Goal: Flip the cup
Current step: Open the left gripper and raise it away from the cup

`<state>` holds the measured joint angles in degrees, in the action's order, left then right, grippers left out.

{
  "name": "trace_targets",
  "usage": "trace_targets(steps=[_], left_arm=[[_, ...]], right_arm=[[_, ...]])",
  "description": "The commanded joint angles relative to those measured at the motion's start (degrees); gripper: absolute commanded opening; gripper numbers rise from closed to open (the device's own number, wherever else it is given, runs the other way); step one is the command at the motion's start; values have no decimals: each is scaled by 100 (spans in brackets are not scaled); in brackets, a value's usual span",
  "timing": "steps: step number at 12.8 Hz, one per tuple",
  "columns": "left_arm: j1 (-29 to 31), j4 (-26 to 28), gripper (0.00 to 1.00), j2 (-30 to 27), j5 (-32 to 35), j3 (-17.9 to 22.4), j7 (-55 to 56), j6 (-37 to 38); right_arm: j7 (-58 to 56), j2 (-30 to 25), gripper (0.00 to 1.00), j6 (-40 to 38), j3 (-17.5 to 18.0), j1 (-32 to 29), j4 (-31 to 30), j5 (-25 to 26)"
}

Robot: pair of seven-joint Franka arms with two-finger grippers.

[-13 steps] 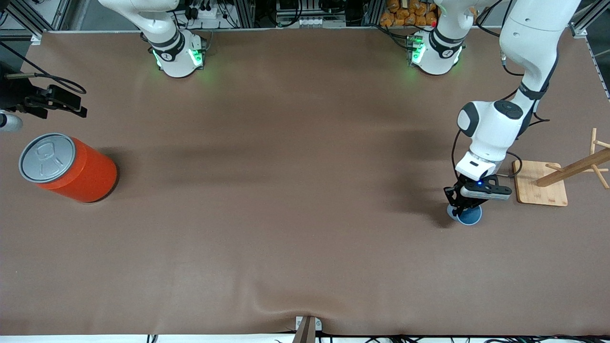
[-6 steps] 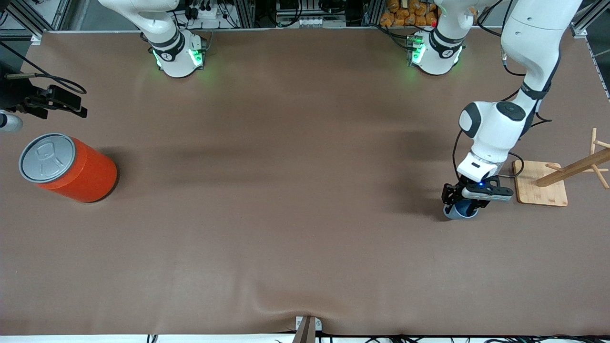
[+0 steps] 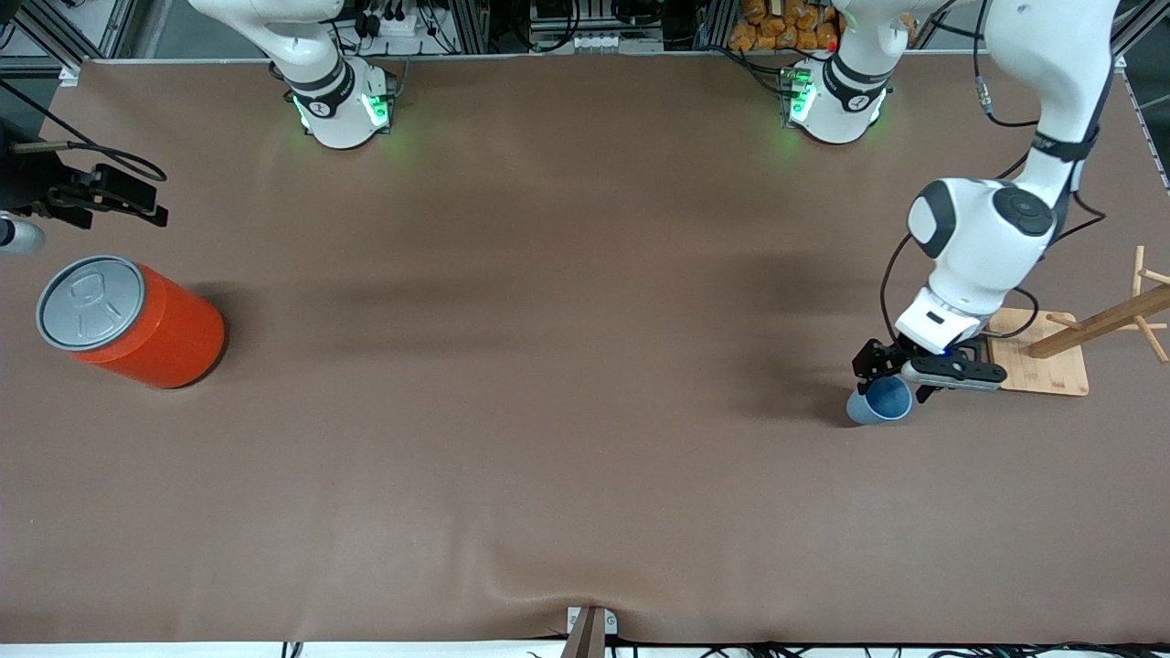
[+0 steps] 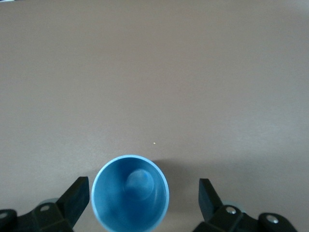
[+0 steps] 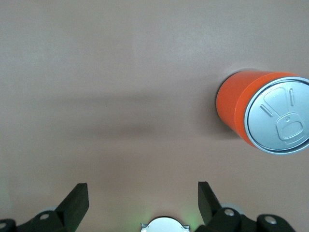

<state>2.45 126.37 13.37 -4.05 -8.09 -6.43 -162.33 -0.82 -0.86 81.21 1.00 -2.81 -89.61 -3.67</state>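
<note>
Light-blue and plain, the cup point(image 3: 879, 400) stands mouth-up on the brown table point(image 3: 548, 366) near the left arm's end, just beside a wooden rack base point(image 3: 1039, 363); it looks light, stiff and a little slick, likely best pinched across its rim or upper wall. Over it hangs the left gripper point(image 3: 900, 370), fingers point(image 4: 77, 200) spread wide and clear of the cup's sides, and both its tips show in the left wrist view. Farther off, the right gripper point(image 5: 142, 203) waits spread and empty above an orange can point(image 3: 130, 322), its arm mostly out of frame.

Left gripper point(image 3: 894, 376) let go and rose — cup point(image 3: 879, 400) now stands upright, mouth up.
</note>
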Motion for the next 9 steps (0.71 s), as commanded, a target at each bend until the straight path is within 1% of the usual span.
trace_targets(steps=[1,3,6,8,9], left_arm=[[107,-480,100,-282,18,-97,71,1120],[107,-980,100,-396,9,-97,89,2033],[107,-1947,100,-563,9,-70,124,3843],[107,-2414,100,-826,9,-44,272,4855],[98,-2650,100,-1002,18,-35,561,5286]], right_arm=[[56,-11,100,27,-4,17,-13,-90],[56,-11,100,18,-4,9,-13,-81],[56,-11,100,9,-4,9,-13,-81],[56,-11,100,9,-12,9,-13,-81],[56,-11,100,9,-4,9,-13,-81]])
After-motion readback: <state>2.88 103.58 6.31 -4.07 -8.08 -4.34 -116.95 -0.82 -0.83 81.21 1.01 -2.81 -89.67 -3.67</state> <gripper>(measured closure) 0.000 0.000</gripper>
